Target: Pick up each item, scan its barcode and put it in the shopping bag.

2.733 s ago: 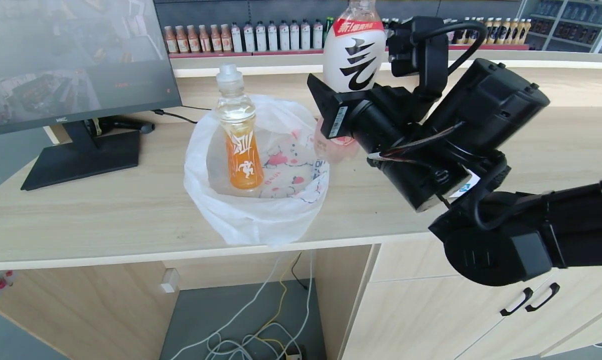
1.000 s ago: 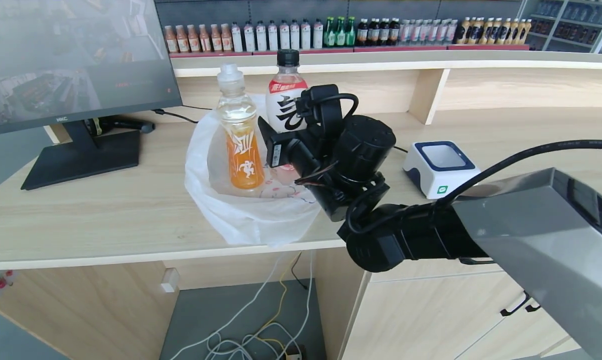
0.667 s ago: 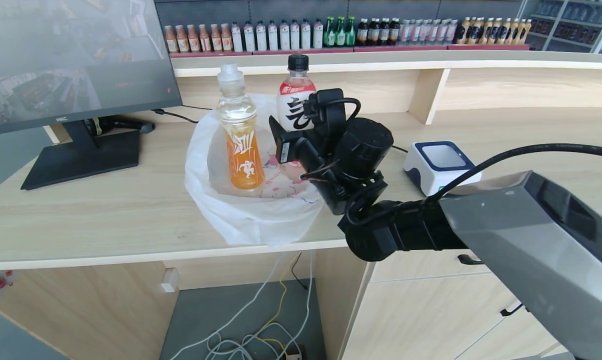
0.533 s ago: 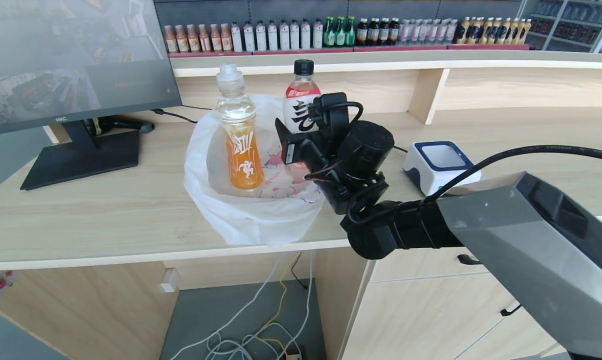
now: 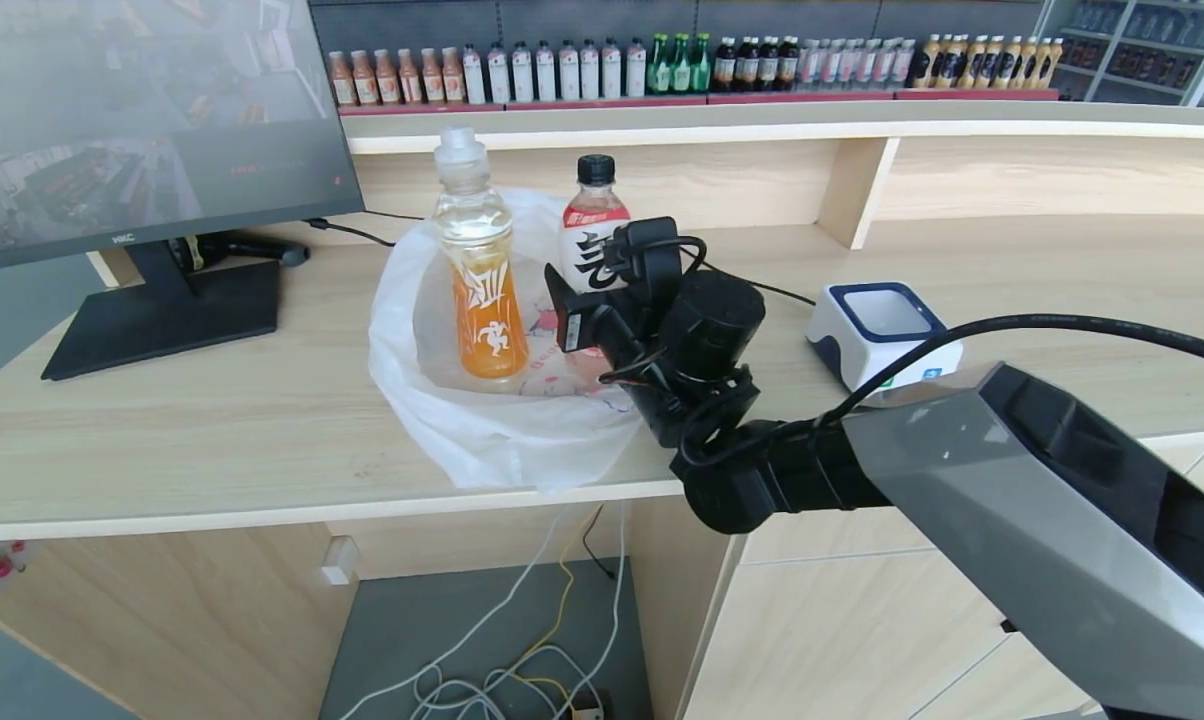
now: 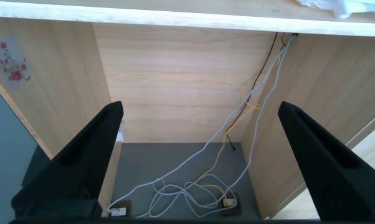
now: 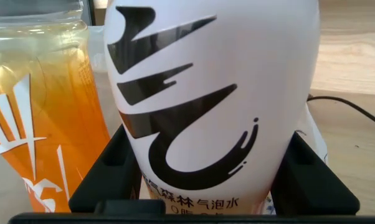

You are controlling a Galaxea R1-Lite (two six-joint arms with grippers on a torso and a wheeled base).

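In the white plastic shopping bag (image 5: 482, 440): orange-drink plastic bottle (image 5: 482, 290) left, white-labelled plastic bottle (image 5: 590, 235) right. Further right on pale wooden counter (image 5: 162, 430), white boxy scanner (image 5: 880, 335); way left, black flat monitor (image 5: 112, 120).

A pale wooden counter (image 5: 212, 430) is spread across mid-frame; a red-edged shelf of bottles (image 5: 562, 103) is seen along the top.

Bright even light, soft shadows, reflections on monitor (image 5: 142, 120), edges bowed
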